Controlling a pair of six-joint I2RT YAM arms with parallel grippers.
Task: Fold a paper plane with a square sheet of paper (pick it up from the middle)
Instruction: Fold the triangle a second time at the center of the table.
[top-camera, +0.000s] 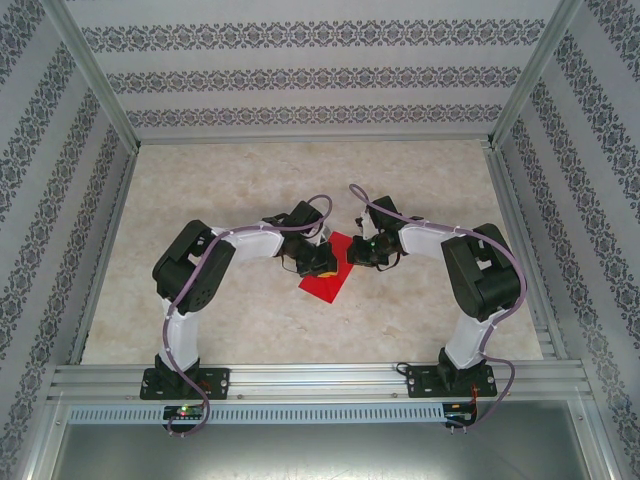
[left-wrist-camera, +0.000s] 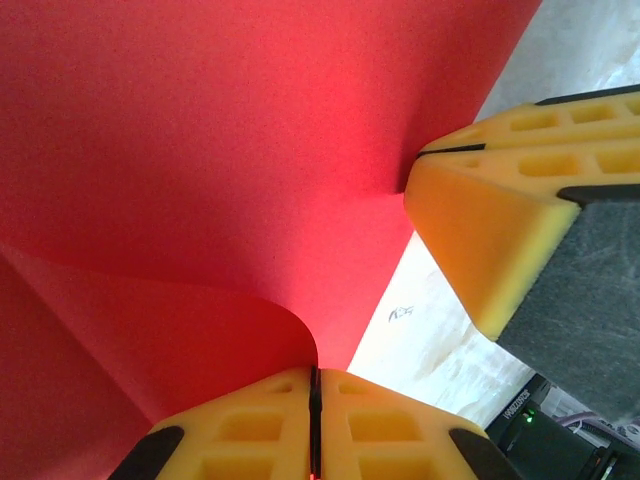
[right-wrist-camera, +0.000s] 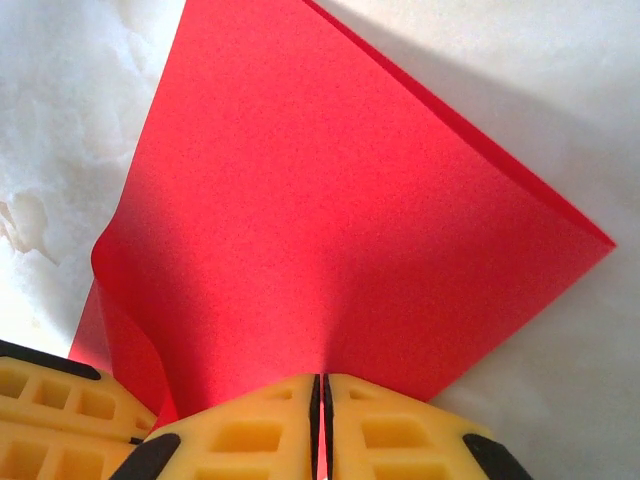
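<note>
The square sheet of paper (top-camera: 324, 283) is bright red and lies mid-table, lifted and curled at its upper part between both grippers. My left gripper (top-camera: 325, 262) is shut on one edge of it; in the left wrist view the paper (left-wrist-camera: 200, 150) bends up out of the closed gripper (left-wrist-camera: 315, 372). My right gripper (top-camera: 352, 252) is shut on the opposite edge, its tips close to the left one (left-wrist-camera: 425, 158). In the right wrist view the sheet (right-wrist-camera: 330, 200) spreads away from the gripper (right-wrist-camera: 322, 382), doubled over with two layers at its far corner. The paper plane is not made yet.
The marbled beige table (top-camera: 250, 190) extends around the paper on all sides. Aluminium frame rails (top-camera: 300, 375) run along the near edge and both sides, with patterned walls (top-camera: 300, 80) behind. Both arms bend inward toward the middle.
</note>
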